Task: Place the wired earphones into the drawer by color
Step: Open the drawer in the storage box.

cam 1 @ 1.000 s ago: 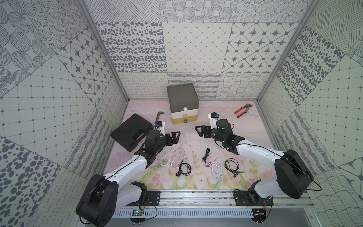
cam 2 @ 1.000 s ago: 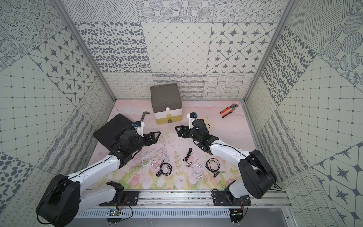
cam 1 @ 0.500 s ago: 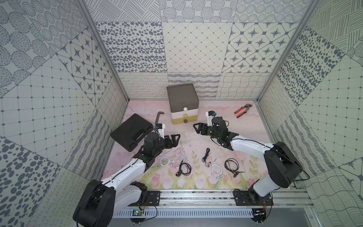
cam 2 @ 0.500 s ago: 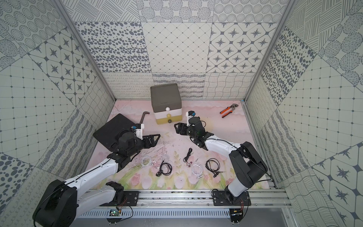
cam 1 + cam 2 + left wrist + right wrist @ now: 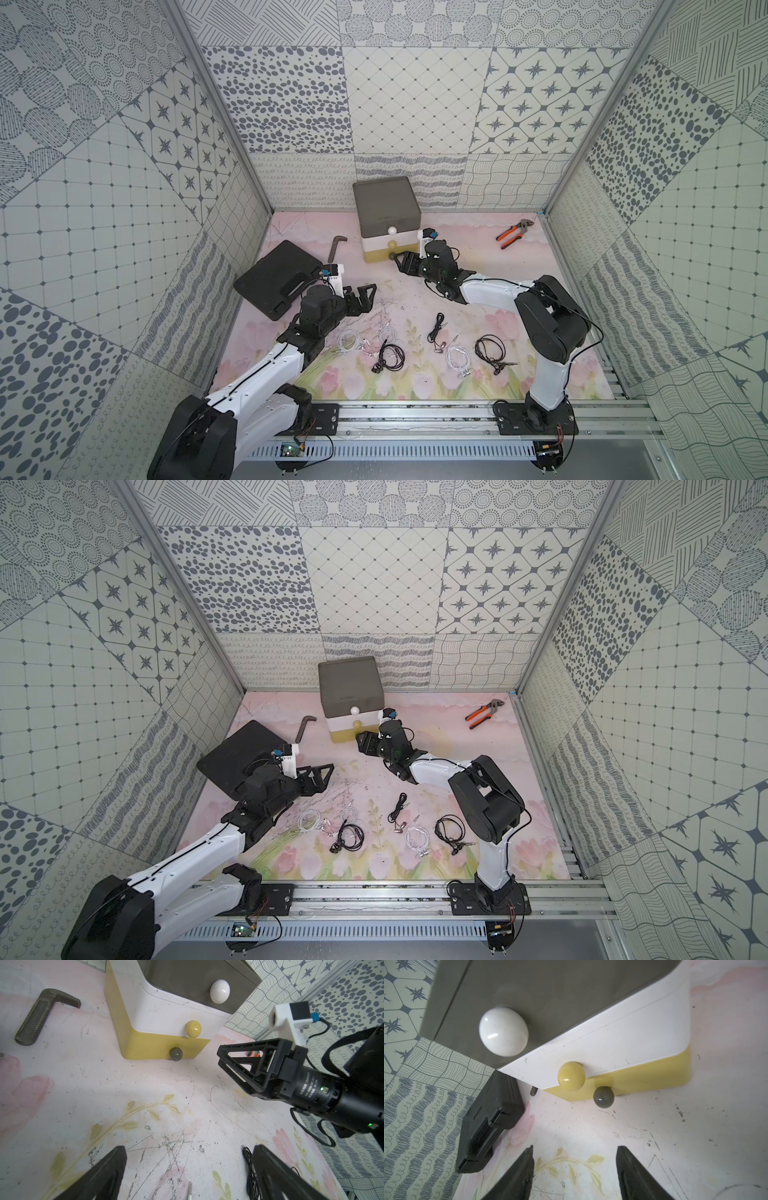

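Right wrist view shows the step in hand: opening the drawer (image 5: 623, 1039), whose three tiers all seem shut. The right end effector (image 5: 575, 1148) aims at the yellow knob (image 5: 603, 1097) on the white tier. Its jaws are apart and empty, and the knob sits ahead of the tips. Next, I judge, it must advance, pinch the knob and pull straight out. The right arm stretches low over the table (image 5: 478, 249). The left end effector (image 5: 189, 1147) hovers spread wide and empty. The earphones (image 5: 435, 328) lie loose toward the table's front, well apart from the drawer.
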{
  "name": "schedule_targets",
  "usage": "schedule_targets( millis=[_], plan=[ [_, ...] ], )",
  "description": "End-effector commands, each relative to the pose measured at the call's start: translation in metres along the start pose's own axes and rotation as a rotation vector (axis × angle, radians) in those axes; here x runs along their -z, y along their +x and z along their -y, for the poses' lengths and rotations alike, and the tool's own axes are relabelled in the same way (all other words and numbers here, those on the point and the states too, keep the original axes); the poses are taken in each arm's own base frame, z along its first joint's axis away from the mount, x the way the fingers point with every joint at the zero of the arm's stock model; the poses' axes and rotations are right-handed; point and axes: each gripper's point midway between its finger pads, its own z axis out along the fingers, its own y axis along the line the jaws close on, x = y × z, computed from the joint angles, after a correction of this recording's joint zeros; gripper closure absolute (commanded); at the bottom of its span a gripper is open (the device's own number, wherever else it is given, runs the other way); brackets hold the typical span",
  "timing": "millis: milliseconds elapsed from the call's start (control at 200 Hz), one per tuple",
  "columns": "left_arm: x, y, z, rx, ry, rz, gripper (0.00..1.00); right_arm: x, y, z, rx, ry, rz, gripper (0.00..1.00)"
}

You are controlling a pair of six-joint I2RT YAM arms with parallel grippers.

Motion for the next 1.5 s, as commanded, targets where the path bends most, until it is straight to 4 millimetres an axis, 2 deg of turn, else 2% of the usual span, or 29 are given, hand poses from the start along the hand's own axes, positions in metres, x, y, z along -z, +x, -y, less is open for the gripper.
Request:
schedule_targets(
  millis=[0, 160, 555, 850, 1491],
  plan=[
    [0.004, -0.012, -0.003, -0.030, -0.029, 0.067, 0.01, -0.012, -0.023, -0.017, 0.008, -0.031, 0.102, 0.35],
    [0.004, -0.013, -0.004, -0.029, -0.033, 0.069, 0.01, -0.026, -0.029, -0.014, 0.008, -0.011, 0.149, 0.40],
    [0.006, -0.015, -0.004, -0.032, -0.035, 0.079, 0.01, -0.048, -0.036, -0.013, 0.015, 0.001, 0.216, 0.49],
    [0.008, -0.015, -0.005, -0.030, -0.040, 0.088, 0.01, -0.052, -0.038, -0.010, 0.021, 0.015, 0.233, 0.56],
    [0.009, -0.017, -0.005, -0.030, -0.041, 0.096, 0.01, -0.065, -0.034, -0.008, 0.015, 0.023, 0.225, 0.60]
  ],
)
